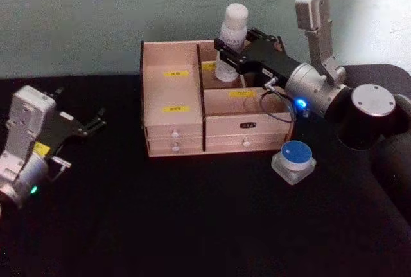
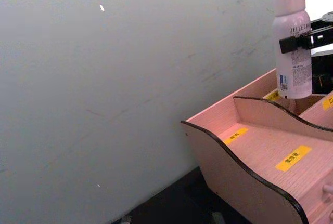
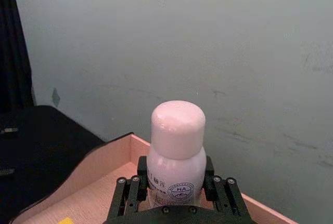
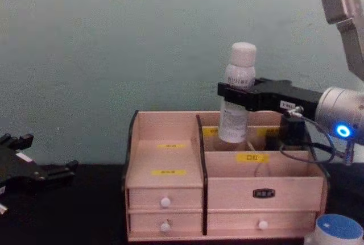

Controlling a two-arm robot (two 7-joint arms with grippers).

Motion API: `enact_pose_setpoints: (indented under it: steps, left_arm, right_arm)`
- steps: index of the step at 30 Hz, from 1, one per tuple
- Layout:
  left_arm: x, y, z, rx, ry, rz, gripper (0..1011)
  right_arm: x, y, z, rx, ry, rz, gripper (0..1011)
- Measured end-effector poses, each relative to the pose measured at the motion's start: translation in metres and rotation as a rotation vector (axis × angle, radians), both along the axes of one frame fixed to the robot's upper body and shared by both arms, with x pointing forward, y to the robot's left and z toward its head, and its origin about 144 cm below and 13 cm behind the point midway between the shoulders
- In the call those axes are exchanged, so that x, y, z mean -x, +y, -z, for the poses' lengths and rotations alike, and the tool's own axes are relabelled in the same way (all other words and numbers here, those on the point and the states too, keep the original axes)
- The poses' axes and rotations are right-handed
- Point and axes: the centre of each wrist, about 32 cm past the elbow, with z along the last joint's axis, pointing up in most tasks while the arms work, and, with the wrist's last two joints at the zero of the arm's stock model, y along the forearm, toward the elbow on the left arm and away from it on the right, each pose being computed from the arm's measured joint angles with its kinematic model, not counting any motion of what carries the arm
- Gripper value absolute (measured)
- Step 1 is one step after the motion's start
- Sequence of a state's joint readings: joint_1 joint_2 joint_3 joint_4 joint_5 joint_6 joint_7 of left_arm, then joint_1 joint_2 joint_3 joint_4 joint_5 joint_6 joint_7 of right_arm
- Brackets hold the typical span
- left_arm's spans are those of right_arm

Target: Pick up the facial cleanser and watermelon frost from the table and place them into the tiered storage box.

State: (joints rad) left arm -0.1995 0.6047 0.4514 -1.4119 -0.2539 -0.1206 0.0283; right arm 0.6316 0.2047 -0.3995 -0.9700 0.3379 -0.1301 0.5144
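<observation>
Black table [image 1: 192,213]: the tiered storage box [image 1: 170,107] is set at its far side, against the pale wall, drawers facing the robot. Stepped compartments with yellow labels are seen in the chest view [image 4: 165,142], and the curved dark-edged side wall is seen in the left wrist view [image 2: 250,146].

Right gripper [image 1: 230,51]: extended from the right over the rear of the box. Its jaws are clamped on the facial cleanser [image 1: 232,33], gripped at mid-body below the cap. In the chest view the grip [image 4: 236,94] is seen from the side.

Left gripper [image 1: 90,125]: held low over the table, well to the left of the box, with its fingers spread and nothing between them.

Facial cleanser [image 4: 238,86]: held upright, with its base lowered into the rear compartment right of the centre divider. Contact with the compartment floor cannot be told.

Watermelon frost [image 1: 294,160]: left standing on the table, blue lid up, just beside the front right corner of the box.
</observation>
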Motion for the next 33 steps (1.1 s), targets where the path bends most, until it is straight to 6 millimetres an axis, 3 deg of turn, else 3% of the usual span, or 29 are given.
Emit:
enact_pose_setpoints:
  steps: [33]
  left_arm:
    - [0.000, 0.000, 0.000, 0.000, 0.000, 0.000, 1001]
  right_arm:
    - [-0.007, 0.005, 0.012, 0.026, 0.051, 0.001, 600]
